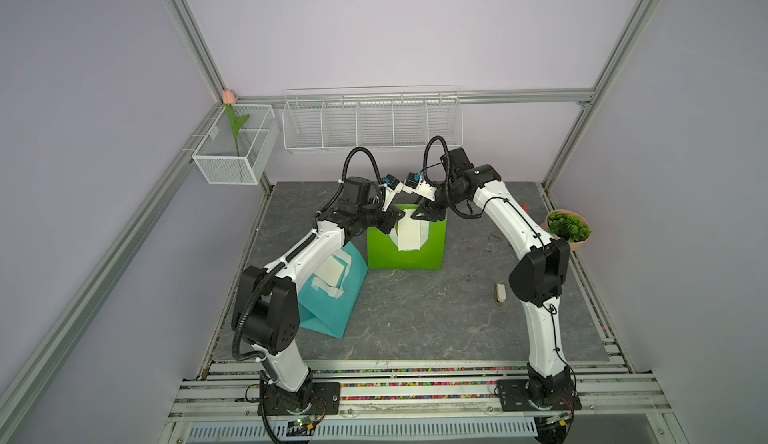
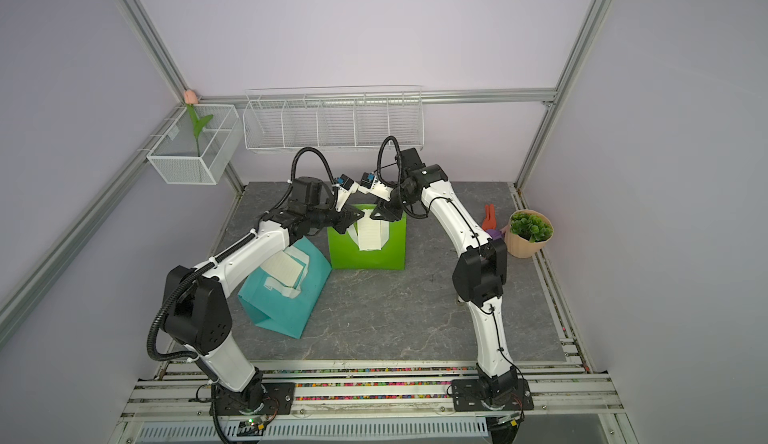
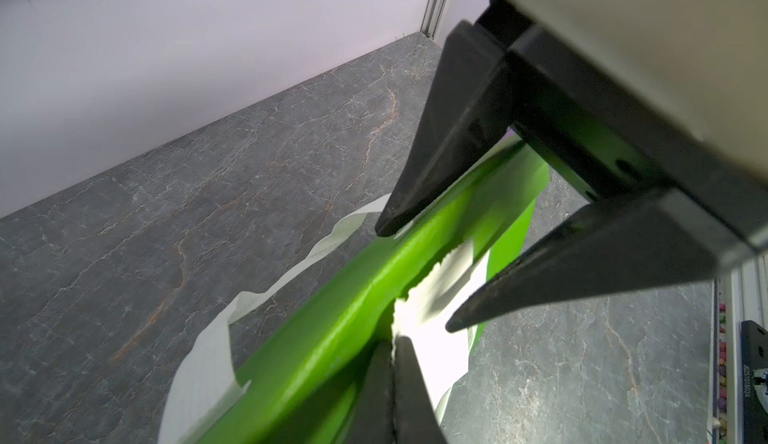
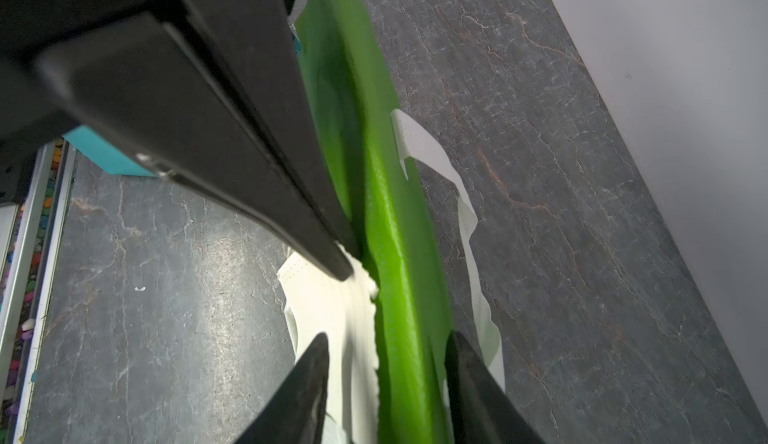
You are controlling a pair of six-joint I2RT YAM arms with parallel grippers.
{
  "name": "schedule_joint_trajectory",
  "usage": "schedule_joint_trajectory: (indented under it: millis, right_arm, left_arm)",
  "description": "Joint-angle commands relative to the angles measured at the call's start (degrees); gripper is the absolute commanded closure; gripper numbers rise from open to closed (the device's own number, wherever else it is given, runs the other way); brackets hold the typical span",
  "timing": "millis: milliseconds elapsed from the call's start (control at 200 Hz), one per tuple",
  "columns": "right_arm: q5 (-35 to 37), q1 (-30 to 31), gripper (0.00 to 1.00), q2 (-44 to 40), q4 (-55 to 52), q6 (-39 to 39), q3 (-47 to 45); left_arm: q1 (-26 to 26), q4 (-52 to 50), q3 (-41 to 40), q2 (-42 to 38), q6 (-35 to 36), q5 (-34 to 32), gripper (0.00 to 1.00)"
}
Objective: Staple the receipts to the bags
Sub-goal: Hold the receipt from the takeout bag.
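Standing here looking over the counter [image 1: 415, 330], so I'll go left to right. Way off at 10 o'clock a white wire basket [image 1: 232, 159] hangs on the frame with a fake tulip [image 1: 229, 97] poking out of it.

On the counter at about 8 o'clock the teal bag [image 1: 332, 313] sits tipped over at a slant. One receipt [image 1: 331, 272] lies on its upward face, inside the loop of the white strap handle. The left arm passes over part of it, and I honestly can't tell if there's a staple in it.

Next up, the left gripper [image 3: 393, 344] is squeezed tight on the top ridge of the green bag [image 1: 384, 255], pinching the top of the other receipt [image 1: 409, 236] against it. That bag stands upright like a tent just past centre toward 12 o'clock. The receipt hangs down the near face with bits of white handle showing either side.

The right gripper [image 4: 386, 336] comes in from the 3 o'clock side with its jaws about half spread. It has one finger on each side of that same ridge, right beside the left one, and it's not clamping anything as far as I can see.

The little white stapler [image 1: 500, 293] lies alone at 4 o'clock, well apart from both grippers. At 2 o'clock on the counter edge there's a beige pot [image 2: 524, 247] with a green plant [image 2: 530, 226] in it
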Motion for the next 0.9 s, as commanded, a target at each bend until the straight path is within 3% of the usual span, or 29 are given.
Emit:
schedule_joint_trajectory:
  millis: [0,120,215,300,550,675,760,895]
  right_arm:
    - [-0.7,0.3,0.51,1.0,-0.4,-0.5,1.1]
    - [-0.9,0.3,0.55,1.0,-0.3,-0.2,1.1]
    - [-0.2,0.3,0.44,1.0,-0.4,-0.1,1.1]
    - [-0.5,0.3,0.44,1.0,-0.2,-0.1,1.1]
    - [-0.8,0.4,0.6,1.4,0.2,0.2,1.2]
    - [-0.6,0.5,0.83,1.6,0.4,0.5,1.5]
    - [-0.4,0.5,0.93,1.7,0.5,0.6,1.5]
    - [0.3,0.7,0.93,1.8,0.9,0.6,1.4]
  left_arm:
    - [0.0,-0.3,0.3,-1.1,2.9,1.1,1.0]
    - [0.0,-0.1,0.3,-1.2,2.9,0.6,1.0]
    - [0.0,0.5,-0.3,-2.2,2.9,1.6,1.0]
    - [-0.1,2.1,-1.2,-2.9,2.7,1.8,1.0]
    - [-0.1,3.1,-1.3,-2.2,2.5,1.4,1.0]
    - [0.0,3.3,-0.8,-0.8,2.1,0.3,1.0]
    - [0.0,3.8,-0.8,-0.7,2.2,0.3,1.0]
    - [0.0,1.1,0.7,0.2,3.4,-1.3,0.98]
